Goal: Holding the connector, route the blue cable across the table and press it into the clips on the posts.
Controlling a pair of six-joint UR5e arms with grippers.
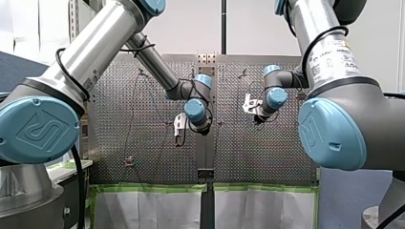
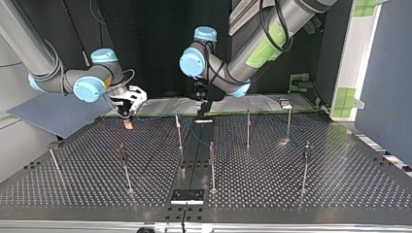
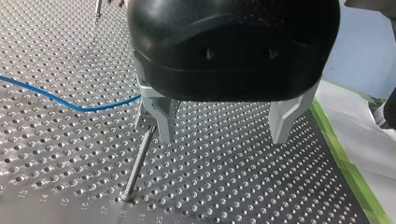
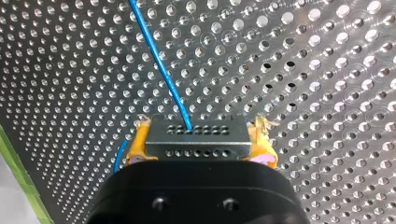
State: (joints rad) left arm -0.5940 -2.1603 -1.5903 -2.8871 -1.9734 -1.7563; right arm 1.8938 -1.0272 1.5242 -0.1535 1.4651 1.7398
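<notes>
In the right wrist view my right gripper is shut on a grey connector block, its yellow pads on either side. The blue cable leaves the block and runs ahead over the perforated table. In the left wrist view my left gripper stands open just above the table with nothing between its pale fingers. A thin metal post rises beside one finger, outside the gap. The blue cable reaches that post's top. In the top view my right gripper hangs at the far left and my left gripper near the far middle.
Several thin posts stand across the perforated table. A black plate sits at the table's near edge in the top view. Green tape and a white sheet border the table beside my left gripper.
</notes>
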